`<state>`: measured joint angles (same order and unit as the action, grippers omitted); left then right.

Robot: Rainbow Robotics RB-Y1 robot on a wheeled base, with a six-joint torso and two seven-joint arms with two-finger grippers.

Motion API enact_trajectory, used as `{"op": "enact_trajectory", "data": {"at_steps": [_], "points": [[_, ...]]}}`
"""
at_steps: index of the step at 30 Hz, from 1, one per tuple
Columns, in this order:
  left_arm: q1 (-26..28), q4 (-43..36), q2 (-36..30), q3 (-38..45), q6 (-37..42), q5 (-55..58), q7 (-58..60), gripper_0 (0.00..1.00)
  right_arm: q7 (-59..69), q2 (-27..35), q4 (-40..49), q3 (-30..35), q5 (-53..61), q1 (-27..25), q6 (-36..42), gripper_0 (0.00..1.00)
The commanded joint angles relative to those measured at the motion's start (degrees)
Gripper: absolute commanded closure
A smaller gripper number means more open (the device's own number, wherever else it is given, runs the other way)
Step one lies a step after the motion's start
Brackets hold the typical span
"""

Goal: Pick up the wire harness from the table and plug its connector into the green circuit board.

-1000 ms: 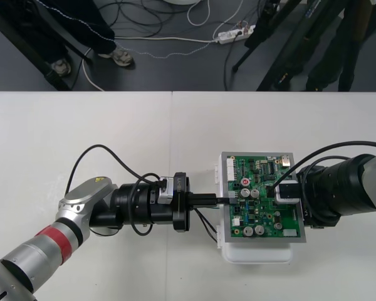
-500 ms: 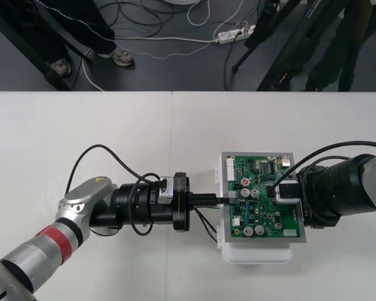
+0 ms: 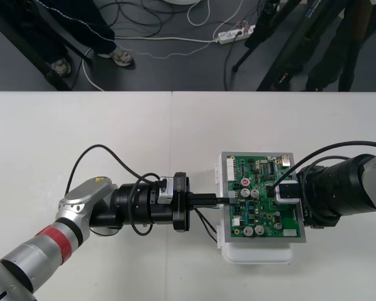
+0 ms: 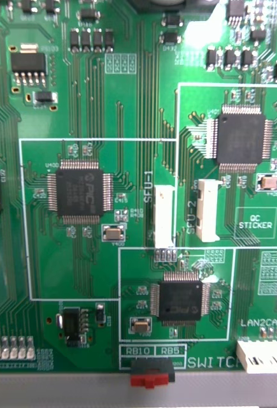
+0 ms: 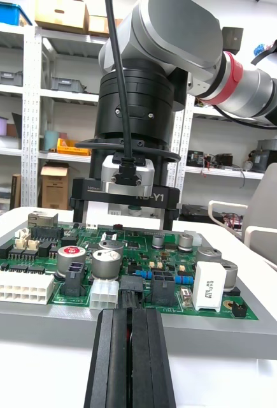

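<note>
Nothing moved: mid-frame, the left pincer [image 3: 224,200] stayed clamped on the wire harness [image 3: 206,226], plug [image 5: 131,285] at the green circuit board's [image 3: 263,221] left edge, seating unconfirmed. The right pincer [image 5: 125,215] stood open over the board.

Bright, even overhead light; faint soft shadows on the pale table [image 3: 62,138].

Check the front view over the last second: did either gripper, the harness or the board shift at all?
Nothing visibly changed. The left gripper stays at the left edge of the board, shut on the harness plug. The right gripper stays over the board's right side. The board sits on its white base as before.
</note>
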<state>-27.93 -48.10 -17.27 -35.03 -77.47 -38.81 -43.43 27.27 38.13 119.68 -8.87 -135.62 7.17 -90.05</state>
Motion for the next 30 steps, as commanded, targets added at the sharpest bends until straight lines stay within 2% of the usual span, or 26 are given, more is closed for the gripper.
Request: {"op": "enact_trajectory", "data": {"at_steps": [1, 16, 30], "points": [[-1.34, -2.35, 2.06, -2.06, -0.75, 0.76, -2.36, 1.0, -2.4, -1.04, 1.52, -0.89, 1.5, 1.71, 0.05, 0.0], [-0.64, -3.31, -1.27, -1.98, -0.75, 1.99, -2.36, 1.0, -2.4, -1.04, 1.61, -0.89, 1.5, 1.71, 0.05, 0.0], [2.35, -6.12, -5.85, -1.89, -0.93, 2.52, -1.83, 1.0, -2.4, -1.04, 1.52, -0.89, 1.5, 1.62, 0.05, 0.0]]}}
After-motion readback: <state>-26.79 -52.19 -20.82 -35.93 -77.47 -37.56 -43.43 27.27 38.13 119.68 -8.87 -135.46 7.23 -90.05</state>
